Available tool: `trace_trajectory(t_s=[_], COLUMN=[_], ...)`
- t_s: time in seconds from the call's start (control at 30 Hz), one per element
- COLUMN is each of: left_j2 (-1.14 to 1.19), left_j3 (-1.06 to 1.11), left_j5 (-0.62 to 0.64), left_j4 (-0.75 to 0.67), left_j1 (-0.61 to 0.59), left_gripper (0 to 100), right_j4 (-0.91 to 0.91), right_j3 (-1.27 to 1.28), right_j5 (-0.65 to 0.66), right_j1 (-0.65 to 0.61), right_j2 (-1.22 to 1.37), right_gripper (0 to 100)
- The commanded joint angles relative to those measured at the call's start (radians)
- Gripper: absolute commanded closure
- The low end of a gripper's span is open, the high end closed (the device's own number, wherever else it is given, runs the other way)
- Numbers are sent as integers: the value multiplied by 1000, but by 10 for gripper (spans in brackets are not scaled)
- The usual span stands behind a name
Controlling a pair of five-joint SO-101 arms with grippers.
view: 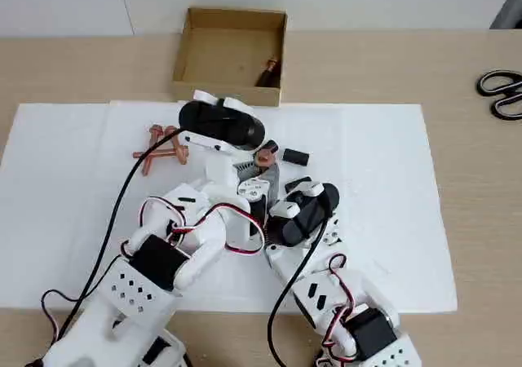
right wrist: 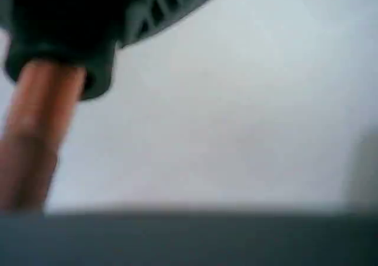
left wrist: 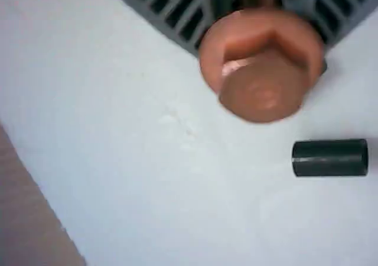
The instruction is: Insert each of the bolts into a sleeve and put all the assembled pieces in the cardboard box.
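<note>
A paper sheet covers the middle of the table. The cardboard box sits at the sheet's far edge with one assembled piece in its near right corner, and scissors lie at the table's right edge. On the sheet, a heap of bolts lies left of centre and a loose sleeve just right of centre. Between them the left arm and right arm, side by side at the near edge, meet around a raised bolt.

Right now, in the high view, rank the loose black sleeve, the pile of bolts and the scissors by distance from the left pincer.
1. Loose black sleeve, just beside the left pincer.
2. Pile of bolts, on the pincer's opposite side.
3. Scissors, on the sleeve's side, beyond the paper.
</note>
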Motion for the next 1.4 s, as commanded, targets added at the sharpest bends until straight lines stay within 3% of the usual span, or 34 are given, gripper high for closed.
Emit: trace_trajectory(t_s=[0.0, 0.53, 1.37], left_j2=[-3, 0, 2], left_j3=[-5, -15, -16], left_j5=[-8, 81, 44], left_j4=[51, 150, 210], left_j1=[-3, -6, 31], left_gripper=[995, 995, 995], right_j4=[-18, -18, -18], right_j3=[-58, -58, -101], right_j5=[-8, -8, -6], right_j1=[1, 1, 1], right_j2=[-16, -16, -16], right_gripper=[995, 995, 995])
